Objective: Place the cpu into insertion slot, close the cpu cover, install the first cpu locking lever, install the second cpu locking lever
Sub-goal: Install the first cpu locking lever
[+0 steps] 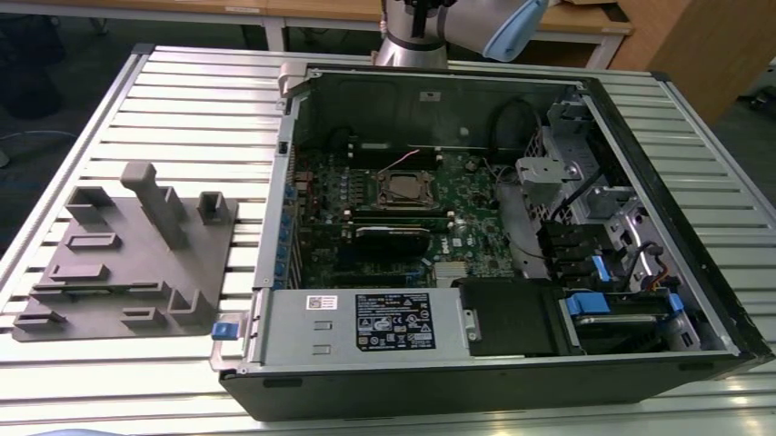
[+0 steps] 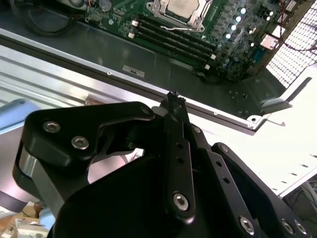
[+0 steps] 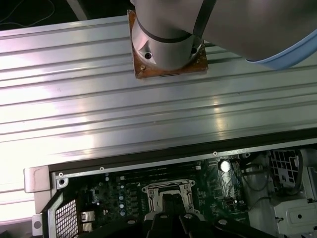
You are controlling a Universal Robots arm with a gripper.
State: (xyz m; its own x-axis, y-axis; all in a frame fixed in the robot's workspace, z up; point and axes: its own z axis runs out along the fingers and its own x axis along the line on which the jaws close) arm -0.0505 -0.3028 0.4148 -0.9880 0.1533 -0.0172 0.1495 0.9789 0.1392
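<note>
At the exterior view's left, a grey moulded fixture (image 1: pixel 122 263) lies on the slatted table (image 1: pixel 194 91). Right of it stands the open computer case (image 1: pixel 485 395), with its green board (image 1: pixel 473 209) facing up. Near the board's middle the cpu (image 1: pixel 408 188) sits in the insertion slot (image 1: pixel 383 189), and the cpu cover (image 2: pixel 181 18) lies flat round its silver top. The gripper (image 2: pixel 172 100) of the 1 arm (image 1: pixel 419 32) hangs above the case, well apart from the slot, its jaws together on nothing. Blue-tabbed drive bays (image 1: pixel 601 304) fill the case's near right corner.

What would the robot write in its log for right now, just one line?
gripper: shut, empty, apart from cpu | cpu: seated | cpu cover: looks closed over it | computer case: open, on slatted table
</note>
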